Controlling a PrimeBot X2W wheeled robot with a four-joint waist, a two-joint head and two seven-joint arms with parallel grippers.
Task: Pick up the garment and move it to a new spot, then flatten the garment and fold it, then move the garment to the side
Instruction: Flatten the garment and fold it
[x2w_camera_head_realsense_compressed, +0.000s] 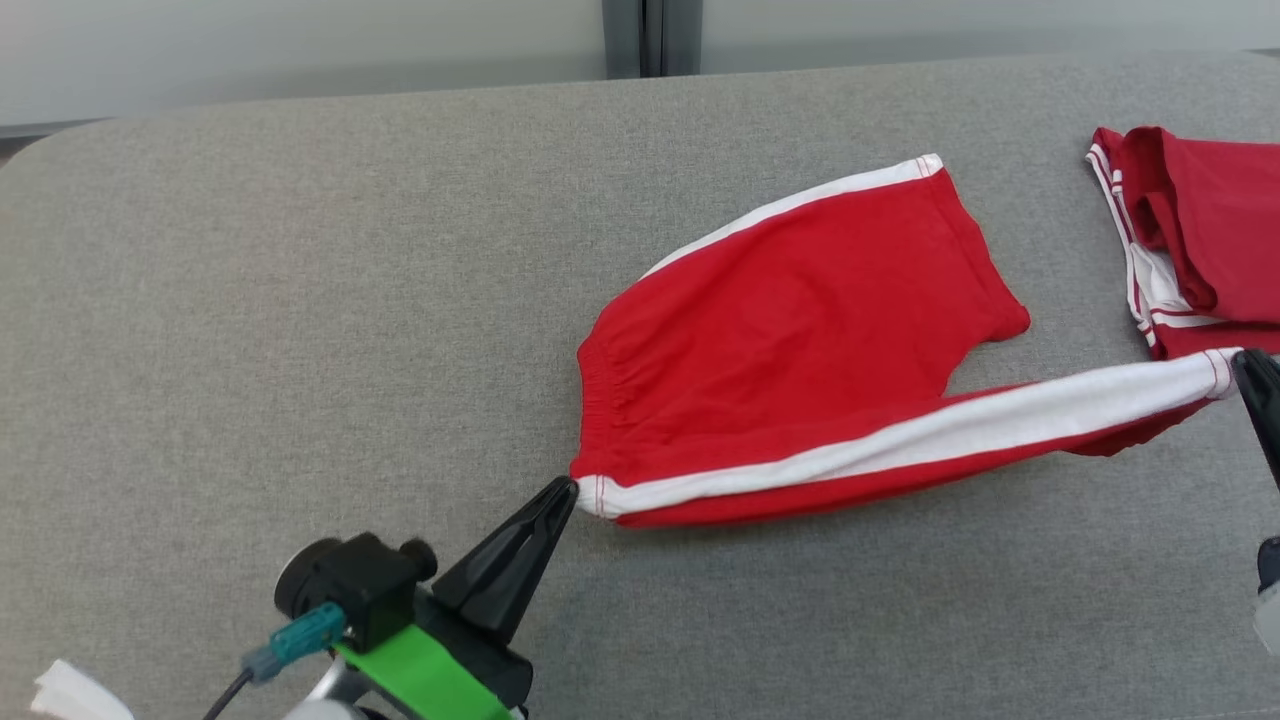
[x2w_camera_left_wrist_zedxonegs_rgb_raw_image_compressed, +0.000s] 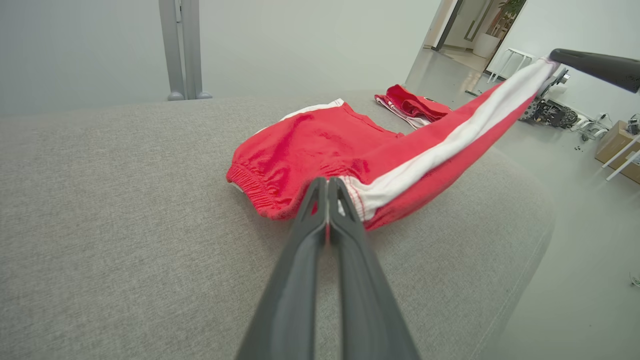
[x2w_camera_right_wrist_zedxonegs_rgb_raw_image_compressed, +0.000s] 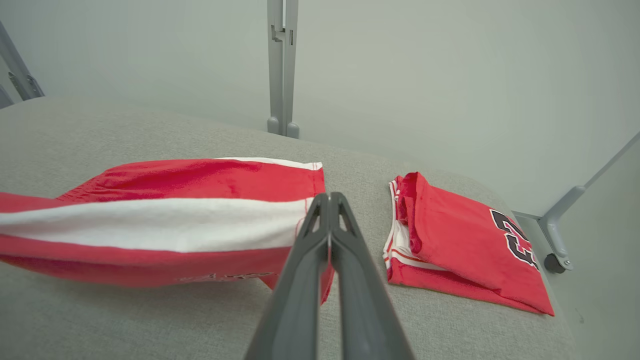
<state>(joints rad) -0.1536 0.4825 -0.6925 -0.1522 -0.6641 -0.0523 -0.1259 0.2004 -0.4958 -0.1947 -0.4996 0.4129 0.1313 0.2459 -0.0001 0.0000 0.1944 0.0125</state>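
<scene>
The red shorts (x2w_camera_head_realsense_compressed: 800, 300) are spread on the grey padded surface (x2w_camera_head_realsense_compressed: 300, 300), to the left of the folded red jersey (x2w_camera_head_realsense_compressed: 1210, 230), with a strip of bare surface between the two. The near, white-striped side of the shorts is stretched taut and lifted off the surface, while the far leg lies flat. The waistband corner, at the end farthest from the jersey, is pinched by the left gripper (x2w_camera_head_realsense_compressed: 568, 489), whose jaws are clamped together on the cloth. The hem corner, just in front of the jersey, is held by the right gripper (x2w_camera_head_realsense_compressed: 1245, 365), its jaws likewise clenched on the fabric. A black number is printed on the jersey.
</scene>
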